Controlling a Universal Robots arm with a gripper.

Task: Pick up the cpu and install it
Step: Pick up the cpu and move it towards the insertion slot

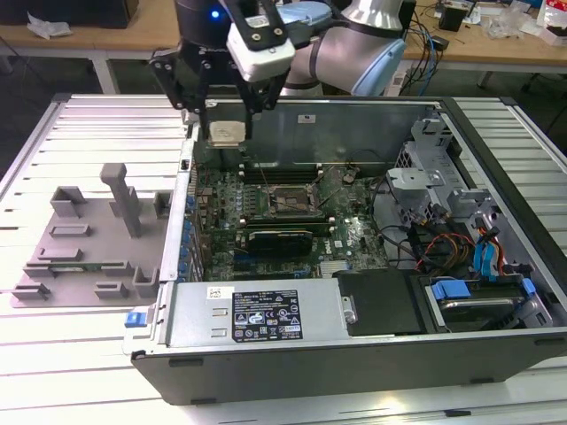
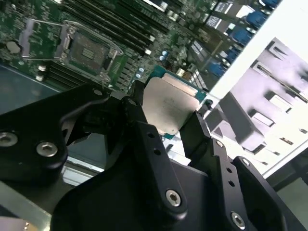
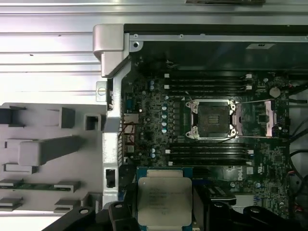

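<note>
Jaws are clamped on the cpu [image 1: 225, 132] up over the case [image 1: 266, 319] edge, so it's mid-carry, and the socket [image 1: 291, 202], well apart, looks open far as I can tell.

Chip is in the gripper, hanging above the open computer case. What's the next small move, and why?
Probably a level sideways carry toward the open black square socket on the green motherboard. The gripper holds the flat silver-topped square cpu high near the grey case wall at the exterior view's left, offset from the socket, whose frame stands open.
</note>
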